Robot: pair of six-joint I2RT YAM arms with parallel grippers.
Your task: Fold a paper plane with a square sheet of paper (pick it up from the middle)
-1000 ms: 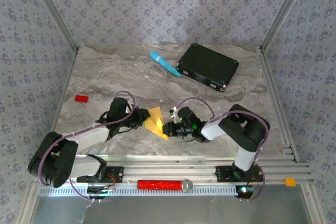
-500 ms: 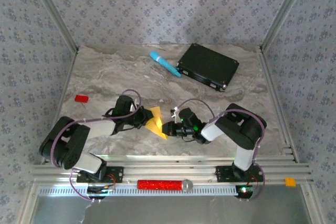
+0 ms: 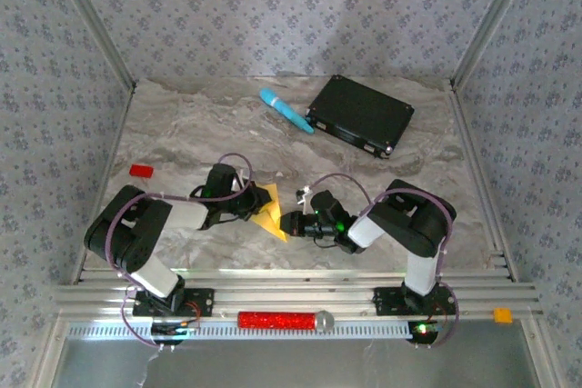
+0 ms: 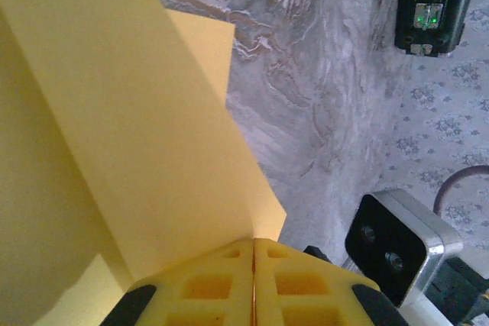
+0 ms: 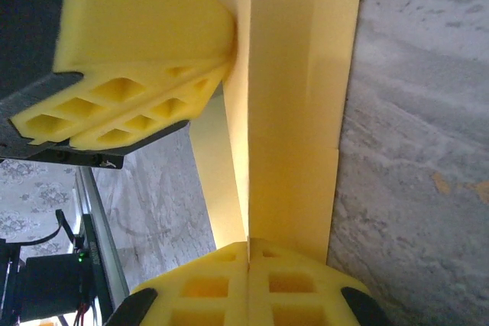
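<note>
Left gripper (image 3: 249, 203): ribbed yellow foam pads (image 4: 206, 286) pinched flat on the left edge of the paper sheet (image 3: 268, 210). The sheet is thin, matte yellow-orange and sharply creased, near-centre on the grey marbled table (image 3: 182, 124). Right gripper (image 3: 287, 223): clamped on its right edge.

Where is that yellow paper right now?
In the top view, the folded yellow-orange paper sheet is front-centre over the marble table, pinched between the left tool and right tool.
</note>
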